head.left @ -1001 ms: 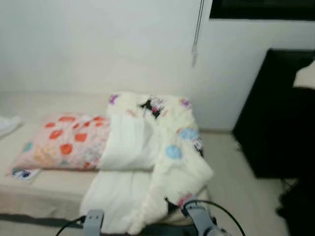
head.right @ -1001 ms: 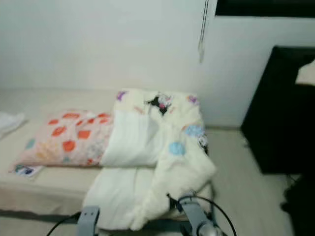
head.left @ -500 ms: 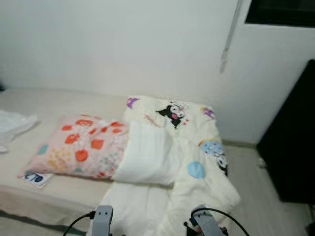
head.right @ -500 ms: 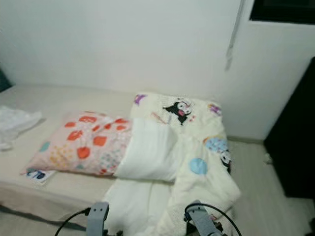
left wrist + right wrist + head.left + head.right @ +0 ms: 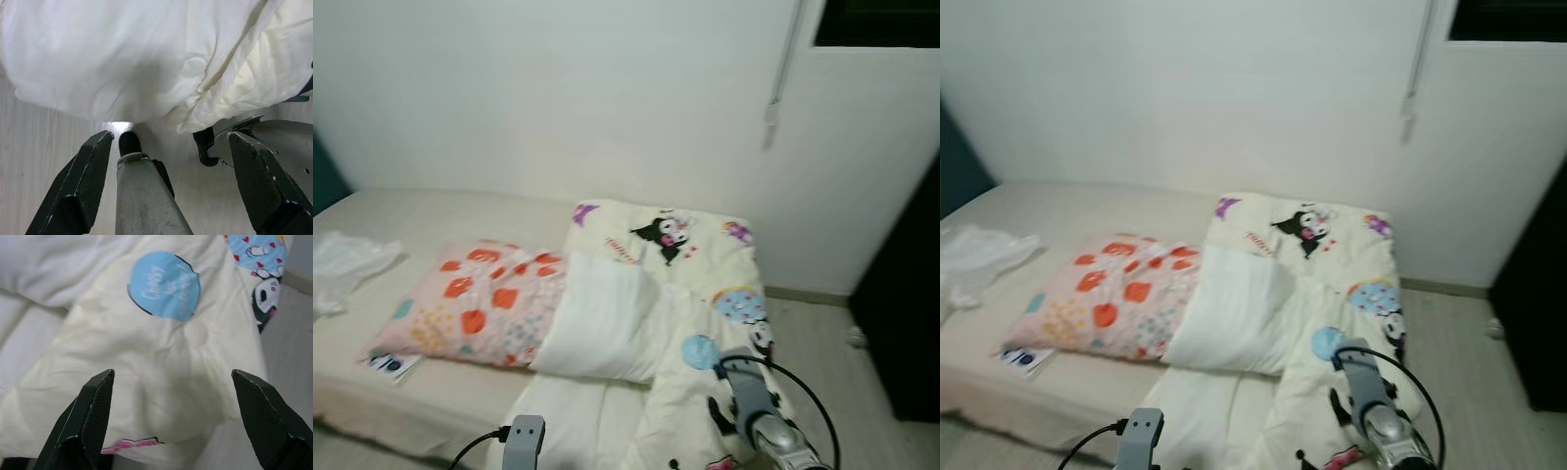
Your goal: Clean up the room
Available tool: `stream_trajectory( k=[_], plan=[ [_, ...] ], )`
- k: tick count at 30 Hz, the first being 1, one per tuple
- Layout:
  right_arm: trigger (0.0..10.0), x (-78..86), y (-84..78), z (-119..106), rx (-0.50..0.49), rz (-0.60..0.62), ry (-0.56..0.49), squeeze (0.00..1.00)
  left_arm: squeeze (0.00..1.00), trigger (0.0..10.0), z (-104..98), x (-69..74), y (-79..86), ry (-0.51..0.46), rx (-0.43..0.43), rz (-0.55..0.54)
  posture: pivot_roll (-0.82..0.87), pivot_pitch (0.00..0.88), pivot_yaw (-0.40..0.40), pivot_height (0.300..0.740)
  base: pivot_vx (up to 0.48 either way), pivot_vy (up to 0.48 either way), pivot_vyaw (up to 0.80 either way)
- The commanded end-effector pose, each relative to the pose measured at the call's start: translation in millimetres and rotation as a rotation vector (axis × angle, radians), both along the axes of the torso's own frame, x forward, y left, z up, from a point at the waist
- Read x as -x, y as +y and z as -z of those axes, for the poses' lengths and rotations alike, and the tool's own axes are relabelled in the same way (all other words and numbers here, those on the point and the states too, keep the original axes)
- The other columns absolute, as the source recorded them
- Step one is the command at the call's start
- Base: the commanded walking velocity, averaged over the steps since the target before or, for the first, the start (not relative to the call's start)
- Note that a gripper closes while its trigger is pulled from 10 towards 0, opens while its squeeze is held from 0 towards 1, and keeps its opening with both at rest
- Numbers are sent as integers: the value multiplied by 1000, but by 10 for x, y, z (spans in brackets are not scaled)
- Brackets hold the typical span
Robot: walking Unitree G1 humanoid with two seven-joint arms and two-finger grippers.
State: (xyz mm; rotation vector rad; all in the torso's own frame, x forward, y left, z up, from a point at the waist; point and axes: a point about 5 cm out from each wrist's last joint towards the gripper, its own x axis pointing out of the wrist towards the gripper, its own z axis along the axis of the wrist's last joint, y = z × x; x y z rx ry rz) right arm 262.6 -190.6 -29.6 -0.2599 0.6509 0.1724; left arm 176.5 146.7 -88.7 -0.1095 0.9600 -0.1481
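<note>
1. A low bed (image 5: 460,211) with a beige sheet runs along the white wall, taking up the head view from 9 o'clock to the centre.
2. A cream comforter (image 5: 690,284) printed with cartoon characters lies rumpled across the bed's end, from the centre to 5 o'clock, its white underside folded back and its lower edge spilling over the mattress toward the pale wood floor (image 5: 822,343).
3. A pink pillow (image 5: 475,304) with red and orange spots sits at 8 o'clock, its near end tucked under the comforter's folded flap.
4. A dark cabinet (image 5: 911,313) stands at 3 o'clock, beside the bed's end.
5. A crumpled white cloth (image 5: 347,269) rests on the sheet at 9 o'clock, well apart from the pillow.
6. The right claw (image 5: 173,416), fingers spread wide and gripping nothing, hovers above the comforter near a blue printed circle (image 5: 165,285).
7. The left claw (image 5: 171,183), fingers likewise apart and empty, points down at the floor just beside the comforter's hanging edge.
8. A small card (image 5: 386,364) with a dark print lies at the pillow's near corner, at 8 o'clock.
</note>
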Motion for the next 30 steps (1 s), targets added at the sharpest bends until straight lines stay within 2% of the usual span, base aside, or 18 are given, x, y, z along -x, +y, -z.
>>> stream_trajectory(
  k=[1, 3, 7, 14, 18, 23, 27, 30],
  plan=[
    [10000, -46, 191, -13, -38, -57, 2, 0, 0, 10000, 12, 27, 46, 14, -3, -12, -127, 0, 9, 740, 0, 0, 0],
    [10000, -71, 279, -22, -60, -70, 6, 0, 0, 10000, 18, 38, 53, 19, -4, -13, -123, 0, 8, 740, 0, 0, 0],
    [10000, -52, 321, -2, -76, -80, 20, 0, 0, 10000, 29, 61, 68, 30, -11, -17, -121, 0, 9, 740, 0, 0, 0],
    [10000, 38, 267, 78, -15, -70, 60, 0, 0, 10000, 51, 104, 92, 56, -32, -12, -132, 0, 18, 735, 0, 0, 0],
    [10000, 66, 236, 100, -19, -37, 70, 0, 0, 10000, 50, 102, 90, 54, -33, -6, -136, 0, 22, 720, 0, 0, 0],
    [10000, 0, 173, 42, -23, 3, 36, 0, 0, 10000, 19, 29, 66, 38, -25, -5, -144, 0, 35, 695, 0, 0, 0],
    [10000, -13, 167, 31, -19, 5, 32, 0, 0, 10000, 3, -8, 50, 28, -20, -6, -143, 0, 35, 685, 0, 0, 0],
    [10000, -25, 189, 25, -14, -2, 27, 0, 0, 10000, -36, -92, 21, 3, -3, -21, -143, 0, 36, 670, 0, 0, 0]
  ],
)
